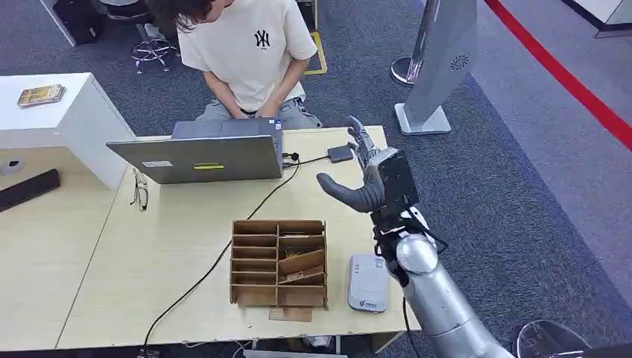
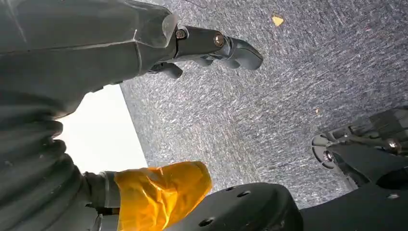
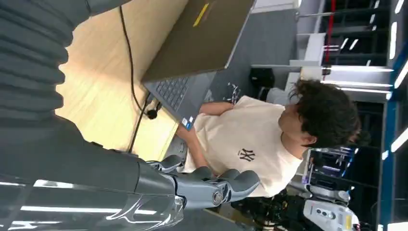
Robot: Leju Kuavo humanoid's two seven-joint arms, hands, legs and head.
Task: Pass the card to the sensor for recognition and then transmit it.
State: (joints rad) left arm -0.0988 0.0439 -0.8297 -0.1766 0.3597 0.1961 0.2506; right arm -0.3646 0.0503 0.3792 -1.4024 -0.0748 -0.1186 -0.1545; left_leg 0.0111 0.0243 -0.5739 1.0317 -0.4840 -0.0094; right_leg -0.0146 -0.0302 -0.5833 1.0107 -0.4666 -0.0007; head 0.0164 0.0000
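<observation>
The light wood worktop [image 1: 171, 246] carries an open laptop [image 1: 205, 153] in front of a seated person [image 1: 250, 52], then a brown divided card box [image 1: 278, 262] with a couple of cards [image 1: 302, 262] leaning tilted in its right-hand slots, and the grey sensor [image 1: 368, 282] lying flat just beside the box, long axis running away from the robot. The right hand [image 1: 365, 175] is raised above the worktop's right edge, fingers spread and holding nothing. The left wrist view looks down at grey carpet, where the left hand [image 2: 211, 45] hangs with fingers extended and nothing in them.
</observation>
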